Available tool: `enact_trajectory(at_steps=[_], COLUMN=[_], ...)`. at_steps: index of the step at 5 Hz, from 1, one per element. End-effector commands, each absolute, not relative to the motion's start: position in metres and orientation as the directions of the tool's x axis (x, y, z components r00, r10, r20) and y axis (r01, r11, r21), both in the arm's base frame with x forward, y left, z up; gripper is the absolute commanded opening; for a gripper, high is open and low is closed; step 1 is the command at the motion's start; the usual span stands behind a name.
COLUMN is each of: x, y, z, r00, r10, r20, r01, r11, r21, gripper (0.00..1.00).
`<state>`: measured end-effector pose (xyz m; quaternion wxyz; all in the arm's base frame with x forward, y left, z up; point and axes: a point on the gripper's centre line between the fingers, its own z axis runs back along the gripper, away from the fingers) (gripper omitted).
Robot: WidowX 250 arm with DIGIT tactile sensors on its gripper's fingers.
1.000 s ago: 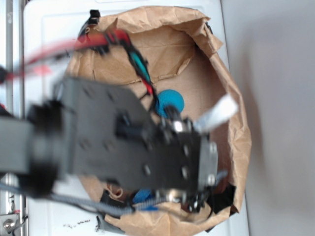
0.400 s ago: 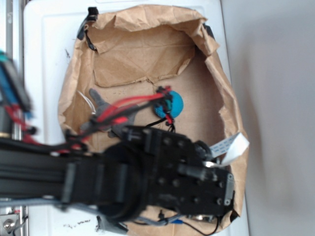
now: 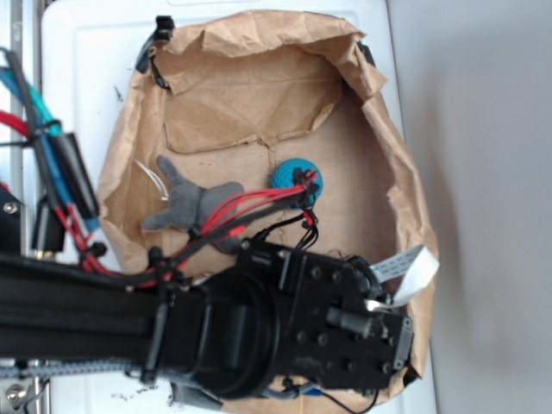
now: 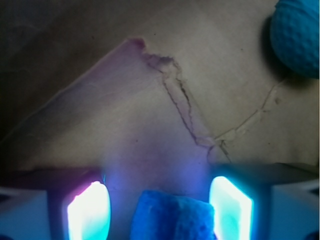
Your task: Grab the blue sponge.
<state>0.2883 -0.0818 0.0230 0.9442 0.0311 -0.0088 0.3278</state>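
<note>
The blue sponge (image 4: 172, 216) sat between my two fingers (image 4: 89, 212), its porous top edge showing at the bottom of the wrist view. A gap remained only on the left side of it, so my gripper (image 4: 160, 212) was spread apart and grasped nothing. I could not tell how far below the pads the sponge lay. In the exterior view my own arm hid the sponge.

Ahead of the sponge lay creased brown paper with a torn seam, and this stretch was open. One teal ball (image 4: 297, 35) lay beyond the sponge, well apart from it, toward the right corner. One grey plush toy (image 3: 185, 203) lay to the ball's left. The raised walls of the paper bag (image 3: 259, 69) ringed all three things.
</note>
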Motion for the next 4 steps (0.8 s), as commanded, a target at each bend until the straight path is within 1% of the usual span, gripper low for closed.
enact_trajectory(at_steps=[1,2,3,4], x=[0.281,0.281,0.28,0.271], y=[-0.074,-0.053,-0.023,-0.002], z=[0.055,0.085,0.115,0.142], r00=[0.772,0.741,0.646,0.581], r10=[0.634,0.67,0.761,0.81], r20=[0.053,0.047,0.049,0.072], r01=[-0.634,-0.668,-0.756,-0.81], r11=[0.773,0.742,0.648,0.585], r21=[-0.011,-0.056,-0.09,-0.038], gripper=[0.0,0.0,0.0,0.0])
